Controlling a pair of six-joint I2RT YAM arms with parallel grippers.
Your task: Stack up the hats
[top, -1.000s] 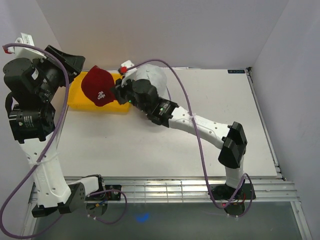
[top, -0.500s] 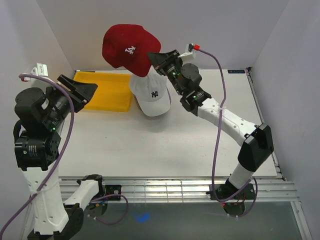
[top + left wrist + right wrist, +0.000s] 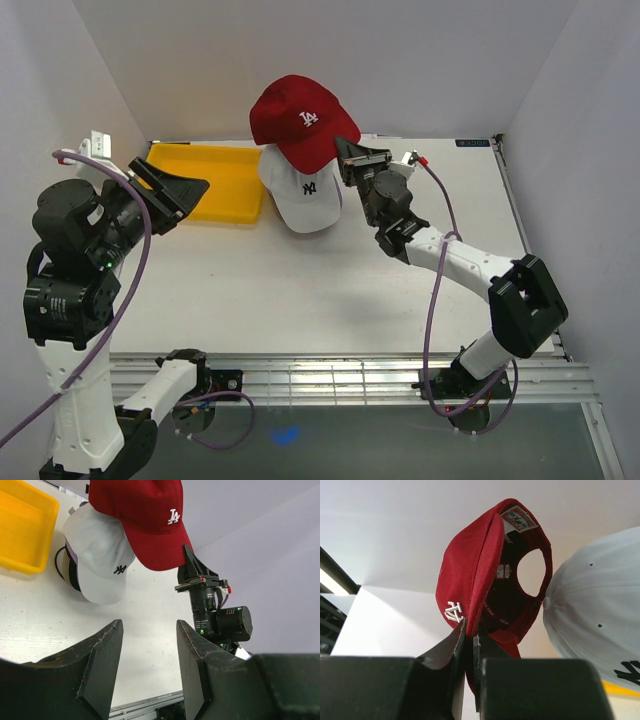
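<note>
My right gripper (image 3: 350,160) is shut on the brim of the red cap (image 3: 300,118), which has a white logo, and holds it in the air above the stack. The stack's top is the white cap (image 3: 305,195) with a dark NY; darker caps show under its edge in the left wrist view (image 3: 72,572). In the right wrist view the red cap (image 3: 485,570) hangs from my pinching gripper (image 3: 470,630), beside the white cap (image 3: 600,620). My left gripper (image 3: 185,190) is open and empty, raised at the left near the yellow tray (image 3: 205,185).
The yellow tray (image 3: 20,530) lies at the back left of the white table, next to the stack. White walls stand behind and to both sides. A metal rail (image 3: 330,375) runs along the near table edge.
My right gripper lifted the red cap off the tray, swung it up and to the right, and now holds it lower, just over the white cap. The left arm moved a little to the right and toward the near table edge.
</note>
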